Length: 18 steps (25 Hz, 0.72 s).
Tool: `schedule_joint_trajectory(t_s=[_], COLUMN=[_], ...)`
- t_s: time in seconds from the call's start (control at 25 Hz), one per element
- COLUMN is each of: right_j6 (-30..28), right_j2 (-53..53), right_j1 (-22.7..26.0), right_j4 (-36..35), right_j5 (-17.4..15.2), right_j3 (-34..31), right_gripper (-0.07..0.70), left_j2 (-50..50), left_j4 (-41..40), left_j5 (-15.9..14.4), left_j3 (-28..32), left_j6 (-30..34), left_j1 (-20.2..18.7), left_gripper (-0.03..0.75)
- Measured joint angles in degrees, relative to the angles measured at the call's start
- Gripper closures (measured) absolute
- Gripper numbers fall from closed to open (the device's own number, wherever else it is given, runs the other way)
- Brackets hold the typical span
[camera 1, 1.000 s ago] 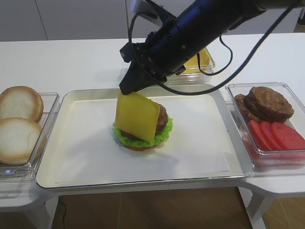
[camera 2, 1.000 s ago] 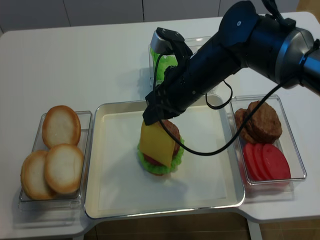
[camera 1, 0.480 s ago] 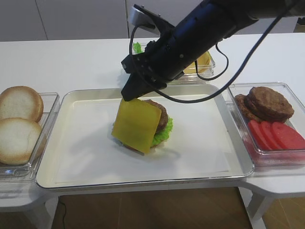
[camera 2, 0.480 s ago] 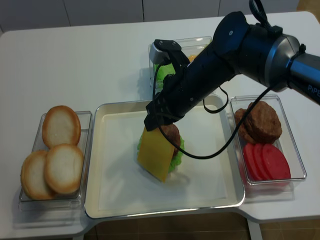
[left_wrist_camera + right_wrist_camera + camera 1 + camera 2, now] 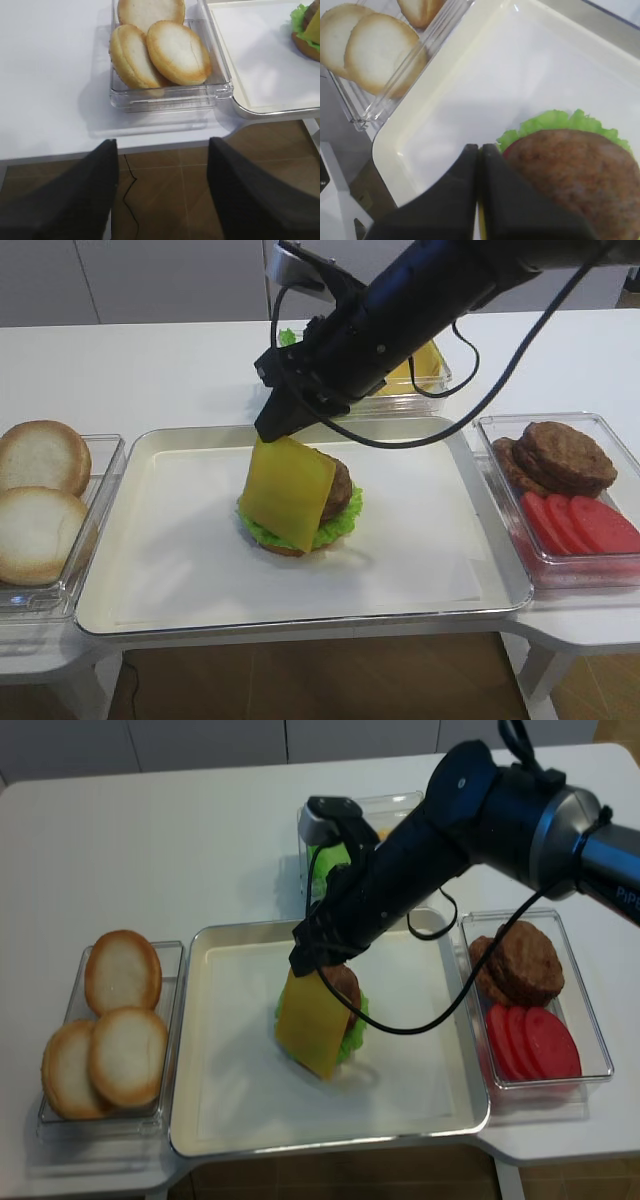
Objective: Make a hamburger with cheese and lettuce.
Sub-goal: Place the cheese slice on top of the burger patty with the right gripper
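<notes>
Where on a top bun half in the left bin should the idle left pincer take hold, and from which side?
Take the nearest bun half across its rounded rim, coming straight down from above. It lies overlapping its neighbour in the clear bin, whose walls block a sideways approach. The left pincer stands open but its present gap seems too narrow to span it, though that is a judgement.

White lettering reading "PIPE", cut by the frame edge, stands on the right arm (image 5: 610,890).
</notes>
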<state>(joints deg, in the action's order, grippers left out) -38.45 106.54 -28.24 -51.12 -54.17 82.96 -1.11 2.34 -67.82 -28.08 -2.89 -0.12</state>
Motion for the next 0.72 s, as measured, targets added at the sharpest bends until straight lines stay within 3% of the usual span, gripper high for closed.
schedule_joint_trajectory(t_s=[0.44, 0.72], right_j6=[1.81, 1.93], right_j2=[0.00, 0.00], right_j1=[0.00, 0.00], right_j4=[8.51, 9.46], right_j5=[0.90, 3.30], right_j3=[1.72, 1.72], right_gripper=[0.628, 0.628], left_j2=[0.00, 0.00], left_j4=[0.00, 0.00], left_j5=[0.00, 0.00], left_j3=[0.00, 0.00], left_j6=[0.00, 0.00], left_j1=[0.00, 0.00], left_gripper=[0.292, 0.292])
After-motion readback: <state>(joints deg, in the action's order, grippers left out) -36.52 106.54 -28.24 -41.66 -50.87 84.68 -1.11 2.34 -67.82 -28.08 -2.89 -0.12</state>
